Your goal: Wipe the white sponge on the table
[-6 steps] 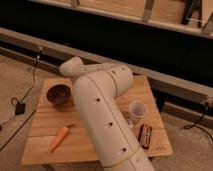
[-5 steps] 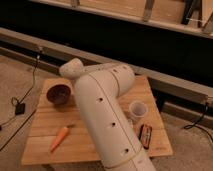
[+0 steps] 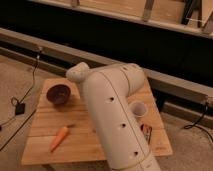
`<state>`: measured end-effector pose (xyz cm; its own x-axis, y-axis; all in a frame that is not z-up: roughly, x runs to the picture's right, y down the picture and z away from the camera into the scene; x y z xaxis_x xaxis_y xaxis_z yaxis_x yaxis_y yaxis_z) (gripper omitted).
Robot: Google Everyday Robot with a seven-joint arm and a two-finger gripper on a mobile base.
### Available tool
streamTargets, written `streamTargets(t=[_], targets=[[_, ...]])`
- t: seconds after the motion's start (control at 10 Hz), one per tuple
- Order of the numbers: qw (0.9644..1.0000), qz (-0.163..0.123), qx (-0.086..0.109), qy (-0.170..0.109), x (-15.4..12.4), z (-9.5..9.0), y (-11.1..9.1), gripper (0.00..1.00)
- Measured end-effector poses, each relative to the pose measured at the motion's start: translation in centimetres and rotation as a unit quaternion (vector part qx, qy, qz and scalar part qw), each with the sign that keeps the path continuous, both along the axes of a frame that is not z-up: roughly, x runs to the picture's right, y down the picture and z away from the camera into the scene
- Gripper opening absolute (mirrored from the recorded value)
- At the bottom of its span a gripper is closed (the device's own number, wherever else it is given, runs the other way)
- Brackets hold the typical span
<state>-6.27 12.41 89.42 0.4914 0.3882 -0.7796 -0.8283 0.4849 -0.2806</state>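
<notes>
The small wooden plank table (image 3: 45,122) fills the middle of the camera view. My thick white arm (image 3: 112,117) rises from the bottom edge and bends over the table's centre, with a rounded joint (image 3: 77,73) toward the far left. My gripper is hidden behind the arm, somewhere over the far side of the table. No white sponge shows; the arm covers the middle and back of the tabletop.
A dark bowl (image 3: 58,93) sits at the table's back left. An orange carrot (image 3: 59,138) lies at the front left. A white cup (image 3: 138,108) and a small dark packet (image 3: 146,133) are on the right. Cables and a black box (image 3: 20,108) lie on the floor at the left.
My arm has shifted a little to the right, now covering more of the area beside the white cup. The objects on the table have not moved.
</notes>
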Motion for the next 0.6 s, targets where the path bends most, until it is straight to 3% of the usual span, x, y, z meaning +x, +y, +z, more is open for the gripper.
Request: streamTargets(t=[0.2, 0.6], targets=[[0.9998, -0.005, 0.02, -0.008, 0.0, -0.5, -1.1, 0.35], [0.9981, -0.023, 0.054, -0.02, -1.4, -3.3, -2.5, 0.75]])
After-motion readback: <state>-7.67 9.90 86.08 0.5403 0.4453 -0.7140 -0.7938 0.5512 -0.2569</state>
